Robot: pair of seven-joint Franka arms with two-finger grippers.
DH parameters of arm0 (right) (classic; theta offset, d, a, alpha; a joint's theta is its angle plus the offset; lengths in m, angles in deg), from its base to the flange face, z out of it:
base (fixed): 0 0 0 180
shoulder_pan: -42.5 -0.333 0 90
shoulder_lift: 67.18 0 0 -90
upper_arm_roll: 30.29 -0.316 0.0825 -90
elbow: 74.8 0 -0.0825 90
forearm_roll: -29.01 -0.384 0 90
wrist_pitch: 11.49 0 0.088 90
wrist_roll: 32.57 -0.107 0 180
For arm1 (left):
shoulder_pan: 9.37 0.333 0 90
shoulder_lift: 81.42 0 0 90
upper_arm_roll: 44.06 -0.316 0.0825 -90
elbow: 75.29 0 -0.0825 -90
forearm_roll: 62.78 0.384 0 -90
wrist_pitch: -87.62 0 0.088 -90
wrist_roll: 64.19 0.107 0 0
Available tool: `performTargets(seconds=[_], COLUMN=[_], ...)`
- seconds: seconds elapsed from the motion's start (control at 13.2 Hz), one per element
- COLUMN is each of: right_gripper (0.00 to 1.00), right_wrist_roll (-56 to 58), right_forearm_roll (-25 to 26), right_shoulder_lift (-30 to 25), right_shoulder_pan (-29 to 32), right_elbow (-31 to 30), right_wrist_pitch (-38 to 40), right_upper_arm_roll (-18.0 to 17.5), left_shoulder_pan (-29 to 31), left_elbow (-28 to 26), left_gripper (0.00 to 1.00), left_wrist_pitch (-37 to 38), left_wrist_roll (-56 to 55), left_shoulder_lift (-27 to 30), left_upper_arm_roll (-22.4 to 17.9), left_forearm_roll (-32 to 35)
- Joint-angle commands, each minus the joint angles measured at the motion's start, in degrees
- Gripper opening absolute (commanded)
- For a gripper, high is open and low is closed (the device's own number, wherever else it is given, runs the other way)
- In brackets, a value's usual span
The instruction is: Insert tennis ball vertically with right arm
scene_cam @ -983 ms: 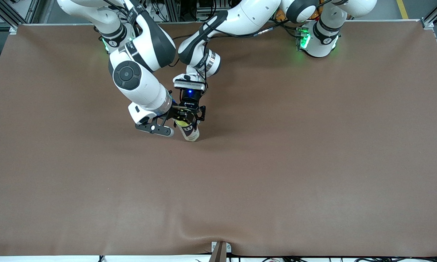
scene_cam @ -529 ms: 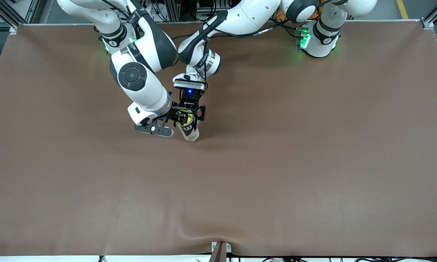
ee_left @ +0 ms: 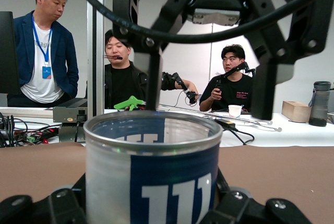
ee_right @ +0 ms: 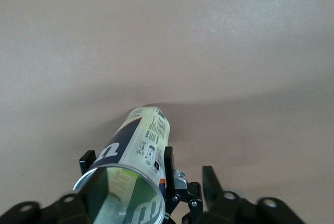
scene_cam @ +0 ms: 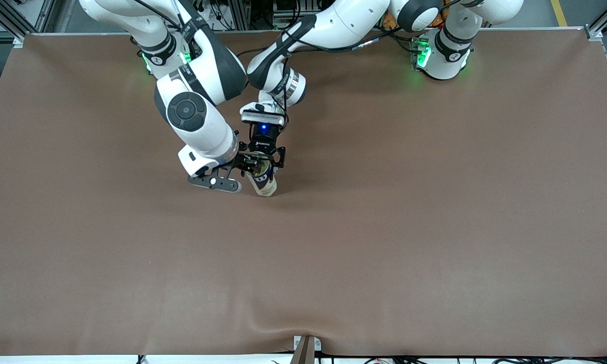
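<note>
A clear tennis-ball can (scene_cam: 266,185) with a blue and white label stands upright on the brown table, mouth open. My left gripper (scene_cam: 264,171) is shut on the can near its top. Its black fingers (ee_right: 168,165) clamp both sides in the right wrist view. My right gripper (scene_cam: 247,165) hovers just over the can's mouth. In the left wrist view the right gripper (ee_left: 209,110) is open and empty above the can (ee_left: 156,177). Yellow-green of the tennis ball (ee_right: 110,186) shows inside the can (ee_right: 142,134) through its mouth.
The brown mat (scene_cam: 384,227) covers the whole table. A small bracket (scene_cam: 304,348) sits at the table edge nearest the front camera. Three people (ee_left: 122,75) at desks show in the left wrist view, off the table.
The yellow ball seen between the right gripper's fingers over the can no longer shows in the front view. The right arm has shifted slightly toward the can. The left arm has held still.
</note>
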State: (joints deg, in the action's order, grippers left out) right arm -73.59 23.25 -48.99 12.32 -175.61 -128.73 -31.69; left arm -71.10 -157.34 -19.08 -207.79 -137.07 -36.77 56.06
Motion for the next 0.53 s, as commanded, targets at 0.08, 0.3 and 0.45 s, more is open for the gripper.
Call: performTargets(seconds=[0.08,0.3,0.45], right_gripper=[1.00,1.00,1.00], right_wrist_roll=[0.58,5.13,9.19], right_forearm_roll=[0.58,0.75,0.93], right_shoulder_lift=[-3.24,-5.88,-6.76], right_shoulder_pan=[1.43,7.22,11.78], right_elbow=[0.44,3.15,6.84], right_wrist_pitch=[0.77,8.30,14.28], right_upper_arm_roll=[0.35,0.35,0.44], left_shoulder_pan=[-0.05,-0.05,-0.05], left_elbow=[2.77,2.77,2.85], left_gripper=[0.83,0.80,0.79], left_wrist_pitch=[1.06,1.06,1.06], left_wrist_roll=[0.24,0.24,0.33], left_shoulder_lift=[-1.65,-1.65,-1.56], left_upper_arm_roll=[0.44,0.44,0.52], left_forearm_roll=[-0.01,-0.01,-0.01])
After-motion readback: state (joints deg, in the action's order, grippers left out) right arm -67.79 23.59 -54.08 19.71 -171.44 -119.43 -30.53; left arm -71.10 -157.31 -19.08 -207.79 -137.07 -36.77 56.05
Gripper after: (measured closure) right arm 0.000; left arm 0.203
